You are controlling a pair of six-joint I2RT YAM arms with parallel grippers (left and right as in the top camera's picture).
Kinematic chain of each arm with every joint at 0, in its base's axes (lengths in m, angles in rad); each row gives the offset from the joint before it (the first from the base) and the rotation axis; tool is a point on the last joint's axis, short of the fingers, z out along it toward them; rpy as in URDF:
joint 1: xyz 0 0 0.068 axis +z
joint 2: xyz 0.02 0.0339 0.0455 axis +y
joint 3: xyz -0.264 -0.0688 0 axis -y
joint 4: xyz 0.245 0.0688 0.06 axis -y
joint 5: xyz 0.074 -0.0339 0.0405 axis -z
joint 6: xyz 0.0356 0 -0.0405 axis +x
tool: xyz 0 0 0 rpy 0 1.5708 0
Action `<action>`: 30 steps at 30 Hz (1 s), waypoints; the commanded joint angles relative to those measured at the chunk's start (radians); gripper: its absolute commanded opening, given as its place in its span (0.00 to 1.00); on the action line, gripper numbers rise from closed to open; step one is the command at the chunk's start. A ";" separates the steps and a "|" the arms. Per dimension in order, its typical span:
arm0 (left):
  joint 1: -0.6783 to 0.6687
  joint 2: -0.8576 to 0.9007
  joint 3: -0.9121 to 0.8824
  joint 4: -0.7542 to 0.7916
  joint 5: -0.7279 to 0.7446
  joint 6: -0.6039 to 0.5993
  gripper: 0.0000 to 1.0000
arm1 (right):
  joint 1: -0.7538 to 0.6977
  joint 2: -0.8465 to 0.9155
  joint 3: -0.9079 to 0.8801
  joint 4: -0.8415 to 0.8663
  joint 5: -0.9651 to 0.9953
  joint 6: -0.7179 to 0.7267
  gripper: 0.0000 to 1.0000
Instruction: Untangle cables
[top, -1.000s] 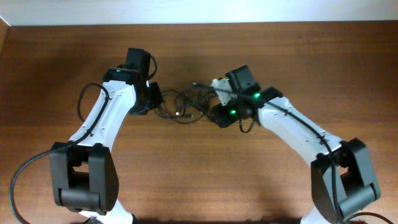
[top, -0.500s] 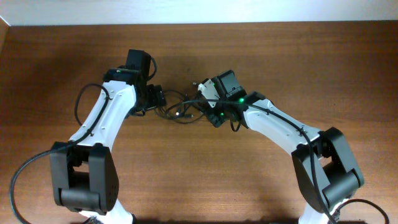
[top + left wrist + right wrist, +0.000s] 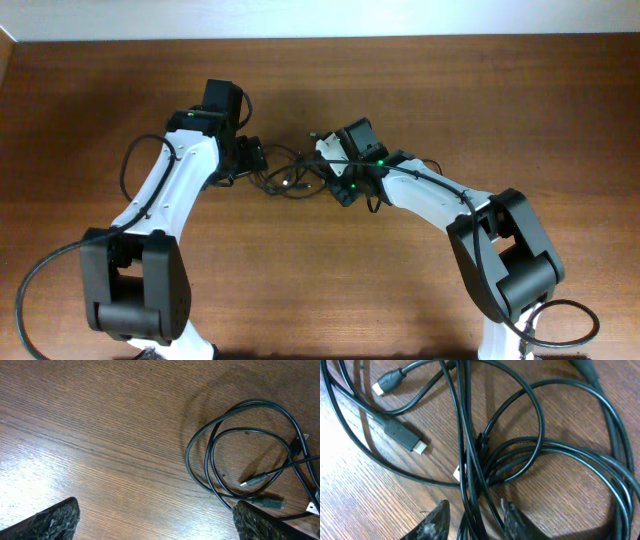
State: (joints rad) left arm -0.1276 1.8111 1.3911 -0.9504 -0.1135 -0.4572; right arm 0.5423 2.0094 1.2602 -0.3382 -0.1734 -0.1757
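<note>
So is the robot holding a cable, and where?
The left gripper holds nothing. The right gripper straddles cable strands mid-length; a firm pinch cannot be told.

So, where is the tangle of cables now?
In the overhead view the cables lie near the middle of the table, between the left gripper and the right gripper, whose fingers straddle some strands.

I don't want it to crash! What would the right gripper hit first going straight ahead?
Probably the cables: black strands run between the jaws of the right gripper, with the wooden table seemingly close behind them.
</note>
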 commanded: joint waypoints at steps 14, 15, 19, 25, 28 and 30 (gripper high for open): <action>0.002 0.005 -0.009 -0.002 -0.018 0.002 0.99 | 0.000 -0.213 0.002 -0.101 -0.285 0.218 0.04; 0.002 0.005 -0.009 -0.002 -0.018 0.002 0.99 | 0.000 -0.213 0.002 -0.112 -0.289 0.219 0.04; 0.002 0.005 -0.009 -0.002 -0.018 0.002 0.99 | -0.001 -0.212 0.002 -0.147 -0.407 0.270 0.05; 0.002 0.005 -0.009 -0.002 -0.018 0.002 0.99 | -0.002 -0.193 0.001 -0.187 -0.211 0.271 0.05; 0.002 0.005 -0.009 -0.002 -0.018 0.002 0.99 | -0.002 -0.167 0.001 -0.210 -0.071 0.305 0.05; 0.002 0.005 -0.009 -0.002 -0.018 0.002 0.99 | -0.002 -0.137 -0.002 -0.232 -0.023 0.403 0.04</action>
State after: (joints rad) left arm -0.1276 1.8111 1.3911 -0.9508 -0.1135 -0.4572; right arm 0.5423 1.8267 1.2602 -0.5522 -0.3279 0.1204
